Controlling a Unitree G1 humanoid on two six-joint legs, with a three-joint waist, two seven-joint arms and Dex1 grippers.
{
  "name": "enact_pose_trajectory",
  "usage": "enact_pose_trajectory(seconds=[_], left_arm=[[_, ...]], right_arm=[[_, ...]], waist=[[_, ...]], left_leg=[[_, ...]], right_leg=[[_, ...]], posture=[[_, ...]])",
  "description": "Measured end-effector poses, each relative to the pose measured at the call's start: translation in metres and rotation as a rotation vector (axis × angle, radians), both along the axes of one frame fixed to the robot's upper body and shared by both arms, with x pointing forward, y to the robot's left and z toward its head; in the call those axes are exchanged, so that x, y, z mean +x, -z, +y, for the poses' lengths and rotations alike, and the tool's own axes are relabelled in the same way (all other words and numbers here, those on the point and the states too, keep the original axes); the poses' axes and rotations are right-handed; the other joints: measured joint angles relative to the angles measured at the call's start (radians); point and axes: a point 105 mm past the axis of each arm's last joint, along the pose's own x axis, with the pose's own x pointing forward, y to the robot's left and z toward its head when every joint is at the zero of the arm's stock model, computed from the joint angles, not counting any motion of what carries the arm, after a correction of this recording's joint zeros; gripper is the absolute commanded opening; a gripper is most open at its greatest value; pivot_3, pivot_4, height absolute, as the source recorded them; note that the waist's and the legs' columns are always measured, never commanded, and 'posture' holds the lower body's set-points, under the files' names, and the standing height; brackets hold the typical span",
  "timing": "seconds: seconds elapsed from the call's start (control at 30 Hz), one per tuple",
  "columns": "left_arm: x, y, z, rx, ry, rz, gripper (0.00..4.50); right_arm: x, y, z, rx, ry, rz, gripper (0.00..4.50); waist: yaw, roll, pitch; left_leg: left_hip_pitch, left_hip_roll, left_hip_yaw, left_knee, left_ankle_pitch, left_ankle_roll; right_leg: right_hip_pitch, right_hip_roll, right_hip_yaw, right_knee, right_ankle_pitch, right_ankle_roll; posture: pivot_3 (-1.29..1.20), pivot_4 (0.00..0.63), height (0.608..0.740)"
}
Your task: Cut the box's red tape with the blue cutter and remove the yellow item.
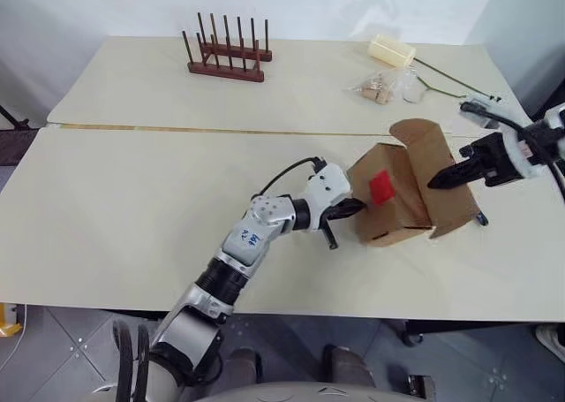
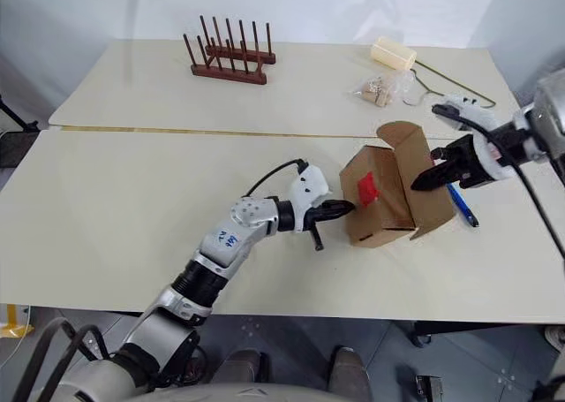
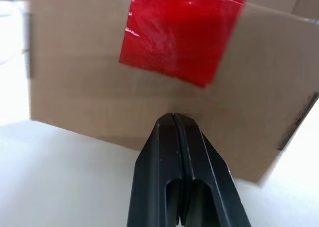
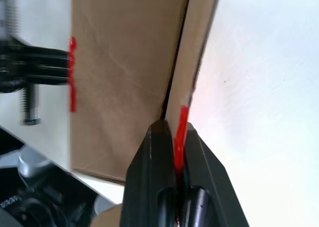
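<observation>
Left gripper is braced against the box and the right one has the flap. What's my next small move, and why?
Probably keep lifting the flap back with the right gripper, which is shut on its edge at a strip of red tape. The box stands partly open, the left gripper presses shut against its side below the red patch, and the blue cutter lies on the table. The yellow item isn't exposed yet.

The cream table carries the box, blue cutter and wooden rack

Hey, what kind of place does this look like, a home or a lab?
Probably a lab or test room: two plain pale tables pushed together against a bare white wall, holding staged props like a wooden rack and a cardboard box.
</observation>
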Motion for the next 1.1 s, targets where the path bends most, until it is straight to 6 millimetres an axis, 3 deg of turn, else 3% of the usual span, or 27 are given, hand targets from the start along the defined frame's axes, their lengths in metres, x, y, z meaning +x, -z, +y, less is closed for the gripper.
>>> enact_pose_trajectory(seconds=[0.33, 0.6, 0.73, 0.87, 0.93, 1.1], left_arm=[[0.005, 0.002, -0.002, -0.043, -0.063, 0.017, 0.0], [0.012, 0.013, 0.022, -0.016, -0.144, 0.053, 0.0], [0.01, 0.012, 0.039, 0.035, -0.148, 0.032, 0.0], [-0.014, -0.007, 0.04, 0.088, -0.013, -0.014, 0.0], [-0.029, -0.023, 0.026, 0.044, 0.083, -0.011, 0.0], [-0.044, -0.079, -0.013, -0.02, 0.231, -0.137, 0.0]], right_arm=[[-0.004, 0.002, 0.005, -0.111, -0.037, 0.059, 0.04], [0.005, 0.018, 0.014, -0.12, -0.038, 0.073, 0.04], [0.011, 0.017, 0.009, -0.144, 0.004, 0.05, 0.04], [0.015, 0.017, 0.004, -0.171, 0.045, 0.037, 0.04], [0.016, 0.016, 0.003, -0.184, 0.057, 0.029, 0.04], [0.018, 0.015, 0.005, -0.194, 0.055, 0.019, 0.04]], waist=[[0.001, 0.001, 0.001], [-0.001, 0.002, 0.001], [-0.002, 0.002, 0.001], [-0.004, 0.002, 0.001], [0.001, 0.003, 0.002], [0.002, 0.003, 0.002]], left_leg=[[-0.002, 0.0, 0.0, 0.0, 0.0, 0.0], [-0.001, 0.0, 0.0, 0.0, 0.0, 0.0], [-0.001, 0.0, 0.0, 0.001, 0.0, 0.0], [-0.002, 0.0, 0.0, 0.0, 0.0, 0.0], [-0.003, 0.0, 0.0, 0.001, 0.0, 0.0], [-0.005, 0.0, 0.0, 0.002, 0.0, 0.0]], right_leg=[[-0.002, 0.0, 0.0, 0.0, 0.0, 0.0], [-0.002, 0.0, 0.0, 0.001, 0.0, 0.0], [-0.002, 0.0, 0.0, 0.002, 0.0, 0.0], [-0.003, 0.0, 0.0, 0.002, 0.0, 0.0], [-0.003, 0.0, 0.0, 0.002, 0.0, 0.0], [-0.005, 0.0, 0.0, 0.002, 0.0, 0.0]], posture=[[0.0, 0.15, 0.74], [0.0, 0.15, 0.74], [0.0, 0.15, 0.74], [0.0, 0.15, 0.74], [0.0, 0.15, 0.74], [0.0, 0.15, 0.74]])
